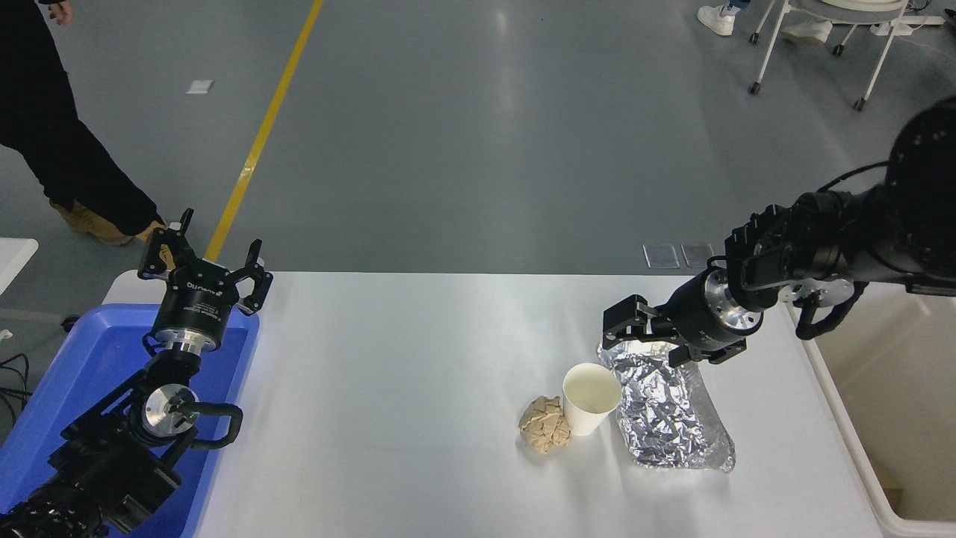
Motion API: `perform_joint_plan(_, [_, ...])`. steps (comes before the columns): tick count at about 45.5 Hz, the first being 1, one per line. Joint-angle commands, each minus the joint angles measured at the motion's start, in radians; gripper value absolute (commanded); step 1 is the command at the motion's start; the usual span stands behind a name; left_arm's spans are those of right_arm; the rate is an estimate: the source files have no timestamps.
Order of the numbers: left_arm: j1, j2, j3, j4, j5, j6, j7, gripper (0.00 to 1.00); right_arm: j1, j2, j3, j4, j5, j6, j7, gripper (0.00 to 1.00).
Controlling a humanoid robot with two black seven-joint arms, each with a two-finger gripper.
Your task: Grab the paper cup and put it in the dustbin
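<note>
The white paper cup (589, 402) stands upright on the white table (418, 388), right of centre, between a crumpled tan paper ball (544, 424) touching its left side and a silver foil tray (667, 407) on its right. The off-white dustbin (889, 418) stands off the table's right edge, partly hidden by my right arm. My right gripper (629, 326) is open and empty, above the foil tray's far end, a little beyond and right of the cup. My left gripper (202, 261) is open, parked at the lower left.
A bright blue tub (52, 403) sits at the table's left end under my left arm. A person in dark clothes and tan boots (67, 149) stands at the far left on the floor. Chair legs (814, 52) show at the top right.
</note>
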Motion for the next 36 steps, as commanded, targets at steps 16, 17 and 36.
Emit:
perform_joint_plan(16, [0.000, 0.000, 0.000, 0.000, 0.000, 0.000, 0.000, 0.98, -0.258, 0.000, 0.028, -0.132, 0.006, -0.163, 0.000, 0.99])
perform_joint_plan(17, [0.000, 0.000, 0.000, 0.000, 0.000, 0.000, 0.000, 0.98, -0.263, 0.000, 0.033, -0.132, 0.006, -0.168, 0.000, 0.99])
perform_joint_plan(36, [0.000, 0.000, 0.000, 0.000, 0.000, 0.000, 0.000, 0.98, -0.298, 0.000, 0.078, -0.151, 0.011, -0.234, 0.002, 0.75])
